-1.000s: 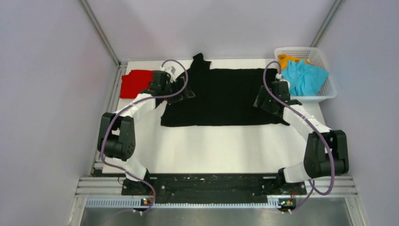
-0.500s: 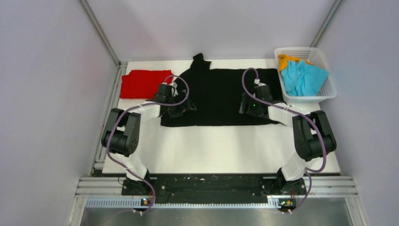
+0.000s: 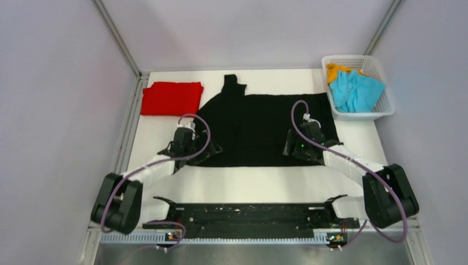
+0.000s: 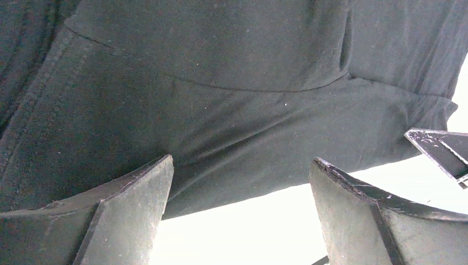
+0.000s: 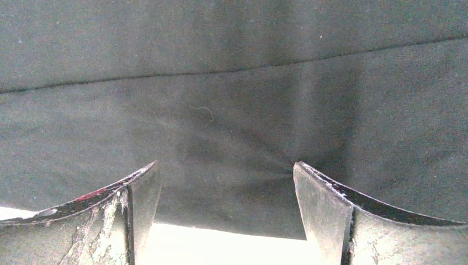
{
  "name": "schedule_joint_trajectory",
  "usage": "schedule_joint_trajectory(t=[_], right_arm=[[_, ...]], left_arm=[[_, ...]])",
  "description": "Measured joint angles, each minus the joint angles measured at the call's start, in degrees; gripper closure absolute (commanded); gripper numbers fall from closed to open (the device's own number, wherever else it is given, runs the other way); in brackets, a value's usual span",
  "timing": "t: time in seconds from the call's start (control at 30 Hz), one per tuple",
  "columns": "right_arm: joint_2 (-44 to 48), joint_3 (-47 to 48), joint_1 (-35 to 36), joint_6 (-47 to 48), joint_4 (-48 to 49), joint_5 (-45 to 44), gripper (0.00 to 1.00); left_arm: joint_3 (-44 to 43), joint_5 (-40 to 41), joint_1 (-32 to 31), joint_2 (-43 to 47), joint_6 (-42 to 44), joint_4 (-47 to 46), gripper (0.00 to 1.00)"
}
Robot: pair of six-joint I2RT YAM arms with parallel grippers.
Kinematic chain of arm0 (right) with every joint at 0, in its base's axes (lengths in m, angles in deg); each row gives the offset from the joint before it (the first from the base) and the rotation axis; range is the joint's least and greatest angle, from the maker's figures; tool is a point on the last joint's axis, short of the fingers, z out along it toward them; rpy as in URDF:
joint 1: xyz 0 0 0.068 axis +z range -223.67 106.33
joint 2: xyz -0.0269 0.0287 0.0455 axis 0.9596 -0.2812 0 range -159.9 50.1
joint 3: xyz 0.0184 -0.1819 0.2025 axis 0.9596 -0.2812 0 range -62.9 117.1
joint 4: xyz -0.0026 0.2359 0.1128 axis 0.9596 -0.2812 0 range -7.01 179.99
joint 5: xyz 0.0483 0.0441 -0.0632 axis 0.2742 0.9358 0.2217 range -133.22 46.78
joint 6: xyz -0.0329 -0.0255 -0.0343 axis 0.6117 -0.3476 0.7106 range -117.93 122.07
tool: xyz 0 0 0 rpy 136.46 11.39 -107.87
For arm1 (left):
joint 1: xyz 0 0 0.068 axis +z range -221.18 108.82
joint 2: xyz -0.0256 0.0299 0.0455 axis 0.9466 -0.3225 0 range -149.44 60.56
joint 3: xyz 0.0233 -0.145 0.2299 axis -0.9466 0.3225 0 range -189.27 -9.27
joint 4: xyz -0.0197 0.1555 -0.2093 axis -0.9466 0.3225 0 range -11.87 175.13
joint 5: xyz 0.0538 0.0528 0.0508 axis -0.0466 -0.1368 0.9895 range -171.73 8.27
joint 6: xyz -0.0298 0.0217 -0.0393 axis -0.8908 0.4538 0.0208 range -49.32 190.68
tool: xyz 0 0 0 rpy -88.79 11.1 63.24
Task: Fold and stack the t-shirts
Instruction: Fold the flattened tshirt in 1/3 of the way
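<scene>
The large black t-shirt (image 3: 265, 124) lies spread flat on the white table (image 3: 248, 182), one sleeve pointing to the far side. My left gripper (image 3: 201, 153) is open at the shirt's near left edge; in the left wrist view (image 4: 240, 165) the cloth's hem (image 4: 232, 138) runs between the spread fingers. My right gripper (image 3: 291, 150) is open at the near right edge; in the right wrist view (image 5: 225, 165) the hem (image 5: 221, 138) lies between its fingers. The red t-shirt (image 3: 171, 98) lies folded at the far left. Cyan (image 3: 356, 88) and orange (image 3: 333, 70) garments sit in the basket.
A white plastic basket (image 3: 361, 115) stands at the far right corner of the table. Grey walls and metal frame rails close the table on three sides. The black mounting rail (image 3: 248, 212) with both arm bases runs along the near edge.
Both grippers have drawn back toward the near edge. The black t-shirt has slid nearer with them, uncovering more of the table's far strip.
</scene>
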Motion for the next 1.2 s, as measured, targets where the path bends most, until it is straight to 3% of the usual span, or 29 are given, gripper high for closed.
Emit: schedule_joint_trajectory(t=[0.17,0.37,0.63,0.77,0.87,1.2], right_arm=[[6.9,-3.8,3.0,-3.6,-5.7,-0.6,0.13],[14.0,-7.0,4.9,-7.3,-11.3,0.2,0.13],[19.9,-7.7,5.9,-8.8,-19.2,4.1,0.10],[21.7,-6.3,6.0,-8.3,-22.2,2.4,0.02],[21.7,-2.6,5.3,-8.3,-23.8,-0.5,0.01],[23.5,-2.1,-14.0,-6.7,-23.5,-1.0,0.01]], left_arm=[[9.2,4.6,-4.9,16.1,-6.4,6.3,0.01],[15.5,12.7,-13.4,33.7,-20.5,16.4,0.02],[15.5,19.3,-18.4,47.3,-32.1,34.9,0.01],[12.0,22.4,-18.6,46.2,-30.6,42.2,0.01],[7.5,24.4,-18.6,41.9,-27.2,43.7,0.01],[-0.5,28.6,-17.3,22.8,-17.4,30.1,0.01]])
